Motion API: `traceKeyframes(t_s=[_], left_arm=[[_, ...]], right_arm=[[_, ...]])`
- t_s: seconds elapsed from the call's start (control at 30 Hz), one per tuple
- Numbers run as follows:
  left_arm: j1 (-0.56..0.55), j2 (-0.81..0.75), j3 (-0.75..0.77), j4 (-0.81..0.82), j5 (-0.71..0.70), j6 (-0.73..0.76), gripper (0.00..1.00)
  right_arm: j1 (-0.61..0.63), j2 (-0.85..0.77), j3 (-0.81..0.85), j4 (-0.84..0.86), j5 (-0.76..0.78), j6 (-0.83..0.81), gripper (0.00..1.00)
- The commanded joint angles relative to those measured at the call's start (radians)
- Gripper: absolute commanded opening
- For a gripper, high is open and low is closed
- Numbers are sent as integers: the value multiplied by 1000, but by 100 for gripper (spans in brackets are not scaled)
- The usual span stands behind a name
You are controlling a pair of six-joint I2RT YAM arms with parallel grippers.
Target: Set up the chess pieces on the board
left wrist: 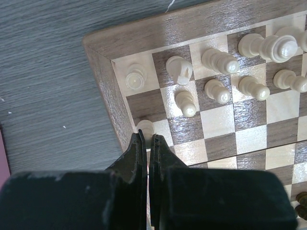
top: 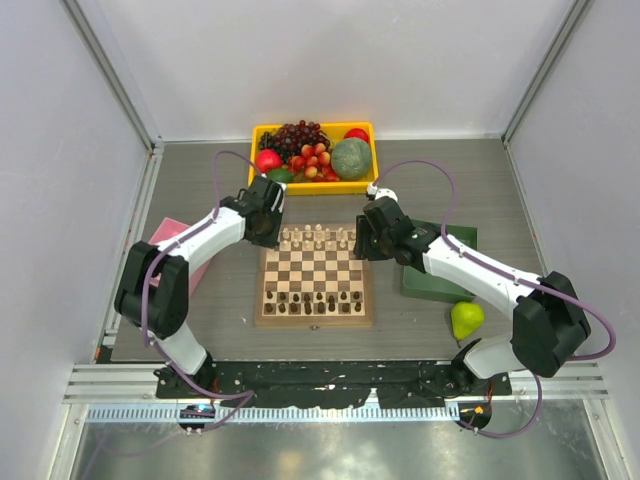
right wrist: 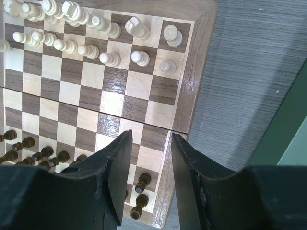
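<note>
Top view: one chessboard (top: 314,272) mid tabletop (top: 200,180). Cream pieces (top: 315,238) fill two rows on its far side, dark pieces (top: 315,298) two rows on its near side; too small to count singly. Left gripper (top: 276,232) at the board's far-left corner, right gripper (top: 362,243) at its far-right corner. One pear (top: 466,318) right of the board.

Left wrist: left gripper (left wrist: 146,140) closed, holding a cream pawn (left wrist: 145,127) on the board's edge file. Five pawns, one rook (left wrist: 135,77), one knight (left wrist: 180,69) in frame. Risk: a forward nudge tips a nearby piece.

Right wrist: right gripper (right wrist: 151,139) part open, empty, at the board's far-right corner. Eight cream pawns counted. Risk: descending clips the cream pieces beside it.
</note>
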Motion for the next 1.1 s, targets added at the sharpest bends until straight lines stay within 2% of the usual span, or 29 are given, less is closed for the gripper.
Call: traceKeyframes(t_s=[0.0, 0.7, 1.07], left_arm=[[10, 9, 34, 32, -19, 18, 0], [19, 64, 65, 52, -18, 1, 2], [18, 64, 68, 20, -19, -4, 7]], right_arm=[[0, -8, 27, 24, 12, -8, 45], [2, 13, 41, 24, -2, -7, 45], [0, 7, 33, 24, 6, -7, 45]])
